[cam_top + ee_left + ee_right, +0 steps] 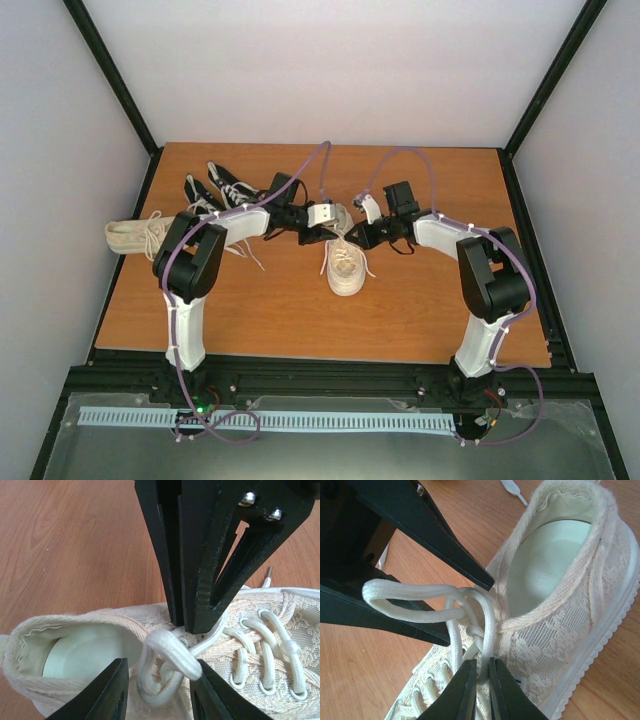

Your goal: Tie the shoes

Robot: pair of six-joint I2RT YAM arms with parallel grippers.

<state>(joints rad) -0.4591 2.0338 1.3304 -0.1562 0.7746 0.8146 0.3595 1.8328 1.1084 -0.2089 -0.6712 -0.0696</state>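
Fingers, right gripper (481, 664): pressed together and pinching the lace (487, 630) just above the top eyelets. I judge this grip anchors the crossing so it cannot slacken while you work the other strand.
Fingers, left gripper (160, 667): partly open, with nothing pinched. They straddle the lace loop (170, 647), which sits in the gap between them, placed, as I read it, so you can close on it.
Contact: the loop drapes along one left finger in the right wrist view. You cannot tell from these views whether it actually rests on that finger.
Between your grippers: the tips nearly meet, the right fingers coming down just beyond the left ones, right over the loop.
Under the fingers: the cream shoe (345, 270) stands upright on its sole directly below both tips. Its open collar is on one side of them and the laced eyelets run away on the other.
Step in hand: forming the bow. The knot looks loose and not yet drawn tight.
Next move: close your left fingers on the loop, then draw the two grippers apart gently, because a hard pull could drag the light shoe.
Further out: a second cream shoe (135, 235) and the black shoes (232, 183) lie well apart from the fingers, out past your left arm on the table (250, 310).
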